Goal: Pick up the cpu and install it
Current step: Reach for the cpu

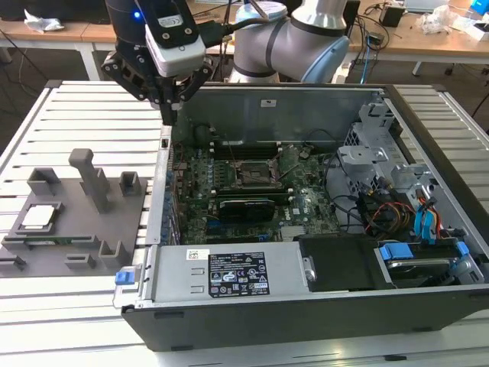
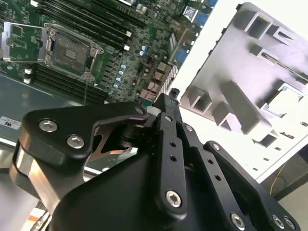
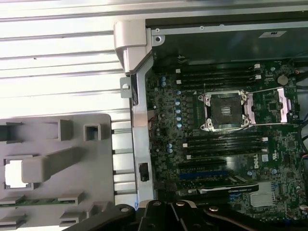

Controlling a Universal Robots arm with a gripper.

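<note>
- on the white slatted table point(image 1: 76, 115) lies an open computer case point(image 1: 306, 325). it takes the middle and the exterior view's right.
- behind the case stands the robot arm point(image 1: 306, 34), silver and light blue. it reaches toward the exterior view's left.
- inside the case a green motherboard point(image 1: 306, 202) lies flat on the bottom. a long black card point(image 1: 246, 208) is plugged in it, on the side nearer to the camera.
- just beside the case, on the exterior view's left, a grey holder point(image 1: 84, 229) rests on the table. it has posts and pockets of different shapes.
- the gripper point(image 1: 170, 113) hangs above the case wall that faces the holder, near the back corner, and it touches nothing. in the second wrist view its fingers point(image 2: 166, 103) meet tip to tip, so the jaws are clenched and they grasp no object.
- the socket point(image 1: 252, 176) sits in the middle of the motherboard. in the first wrist view point(image 3: 225, 110) its metal bracket is folded open to one side and the dark square inside is uncovered.
- the cpu point(image 1: 40, 216) lies flat in a pocket of the holder, at the end far from the case, with its pale top up. it is well apart from the gripper and from the socket. in the first wrist view point(image 3: 12, 173) a grey post hides part of it. in the second wrist view point(image 2: 284, 98) it shows as a pale square in its frame.
</note>
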